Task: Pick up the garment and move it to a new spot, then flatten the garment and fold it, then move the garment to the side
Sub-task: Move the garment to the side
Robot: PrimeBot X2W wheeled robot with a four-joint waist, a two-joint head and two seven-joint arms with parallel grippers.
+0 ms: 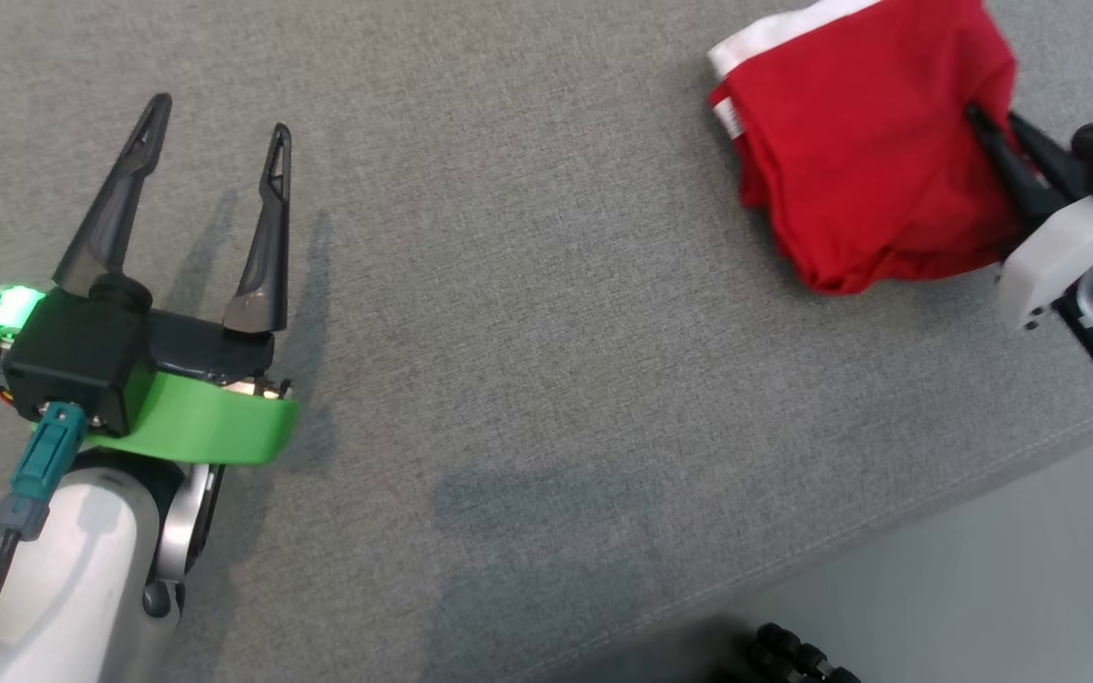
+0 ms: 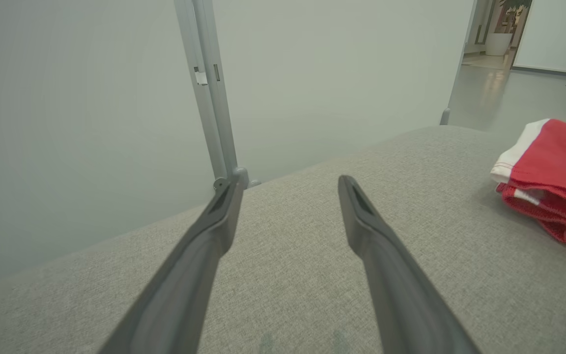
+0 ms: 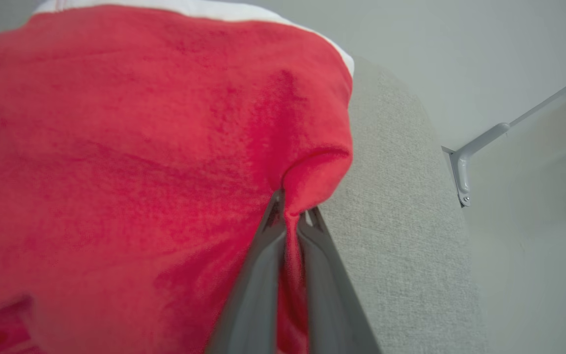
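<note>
The garment (image 1: pixel 864 142) is red with white trim and lies folded in a bundle at the upper right of the grey fabric surface (image 1: pixel 527 313). My right gripper (image 1: pixel 978 119) reaches in from the right edge and is shut on the bundle's right side. The right wrist view shows a pinch of the red garment (image 3: pixel 165 147) caught between the closed fingers (image 3: pixel 258 275). My left gripper (image 1: pixel 219 128) hovers open over bare fabric at the far left, well apart from the cloth. In the left wrist view the garment (image 2: pixel 553 172) lies off to the right of the open fingers (image 2: pixel 199 255).
The padded surface's front edge (image 1: pixel 888 531) runs diagonally at the lower right, with pale floor (image 1: pixel 1002 588) beyond it. A dark object (image 1: pixel 798 655) sits on the floor at the bottom. A glass wall with a metal post (image 2: pixel 212 98) stands behind the surface.
</note>
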